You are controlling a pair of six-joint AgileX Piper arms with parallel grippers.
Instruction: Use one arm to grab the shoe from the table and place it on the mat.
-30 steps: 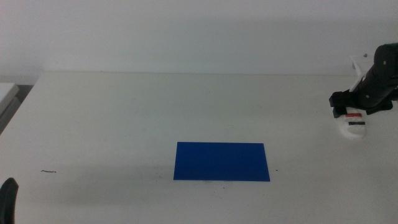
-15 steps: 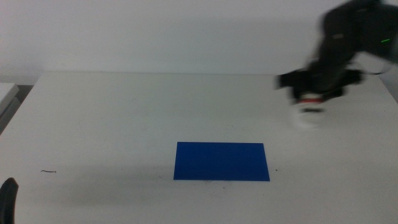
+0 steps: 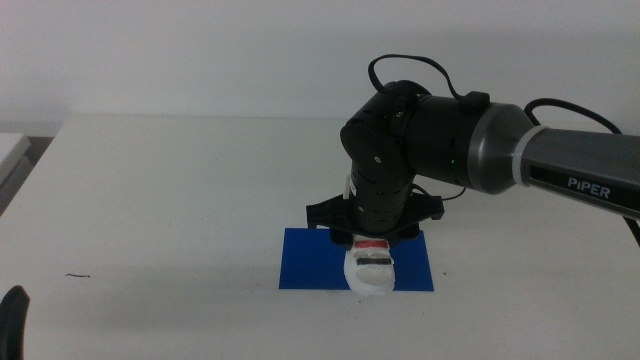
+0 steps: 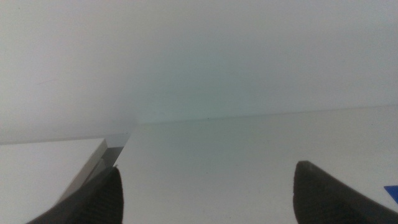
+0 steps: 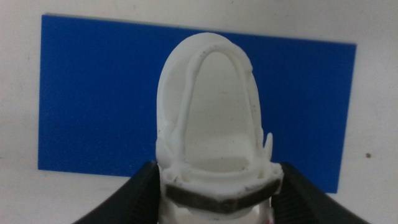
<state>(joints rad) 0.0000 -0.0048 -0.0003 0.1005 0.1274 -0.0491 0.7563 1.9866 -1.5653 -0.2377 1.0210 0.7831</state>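
Holding: the right gripper [image 5: 217, 186] has its jaws clenched on the shoe [image 5: 211, 134], one dark jaw on each side of the shoe's near end in the right wrist view.
Shoe: over the mat [image 3: 310, 262] in the middle view, its front end reaching the mat's near edge, roughly mid-length of the mat.
Shoe against mat: the right wrist view shows blue on both sides of the shoe and past its tip, so most of it lies within the mat's outline.
Arm: the right arm [image 3: 470, 150] reaches in from the right and stands directly above the mat.
Done: the shoe is grasped and carried to the mat, judging by where it sits now.
Left: setting it fully down, if it is not down already, then letting go and lifting away.
Contact: cannot tell whether the sole touches the mat or hangs just above it.
Overhang: in the middle view the toe seems to sit at or slightly past the mat's near edge; hard to judge.
Hidden: the gripper body covers the shoe's rear half in the middle view; only one red and one dark strap show.
Left gripper [image 4: 205, 205]: waiting well away from the mat, jaws spread apart with nothing between them, above the table [image 3: 180, 190].
Cut off: the left jaws show only as tips.
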